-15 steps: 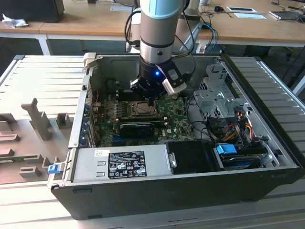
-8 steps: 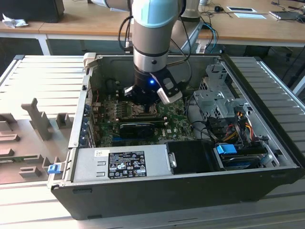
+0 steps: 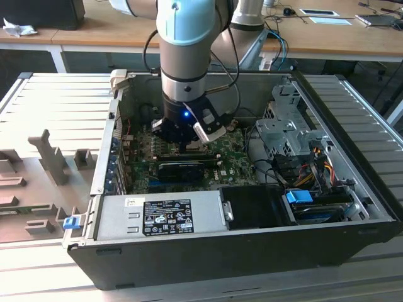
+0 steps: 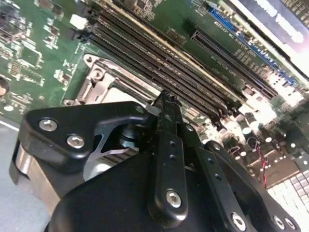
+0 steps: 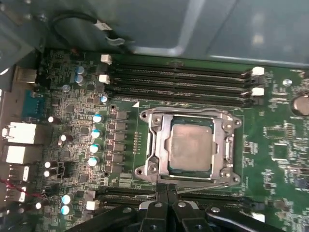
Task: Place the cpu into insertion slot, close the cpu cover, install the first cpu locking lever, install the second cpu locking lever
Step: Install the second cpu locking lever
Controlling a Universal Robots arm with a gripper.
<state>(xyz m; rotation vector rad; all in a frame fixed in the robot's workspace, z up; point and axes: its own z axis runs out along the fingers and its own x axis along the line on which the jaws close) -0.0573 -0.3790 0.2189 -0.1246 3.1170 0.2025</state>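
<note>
Evidently the early steps are behind: in the first wrist view the cpu (image 5: 191,145) lies flat in the insertion slot (image 5: 190,169), its pale, matte silvery-tan face showing through the square window of the cpu cover (image 5: 157,141), which appears to be folded down over it. By my judgement the work stands at the locking levers. The gripper (image 5: 166,191) sits just at the socket's edge, its two black fingers drawn narrow, tips together, right by a thin bright wire that I take for a locking lever (image 5: 203,185). Whether the tips actually pinch that wire I cannot tell. A lever of this kind looks springy and slim, so the step in hand likely calls for a firm, well-centred contact and a steady sweep rather than force, since a round wire could slip off smooth pads. The cover is stamped sheet metal, dull silver with bent tabs and screw heads at the corners. Around it lies the green motherboard (image 5: 280,130), glossy and densely studded, with long black memory slots (image 5: 178,82) beside the socket and a row of small blue-topped capacitors (image 5: 96,133). In the exterior view the gripper (image 3: 182,141) reaches down inside the open computer case (image 3: 252,251), a dark metal box lying on its side.
</note>
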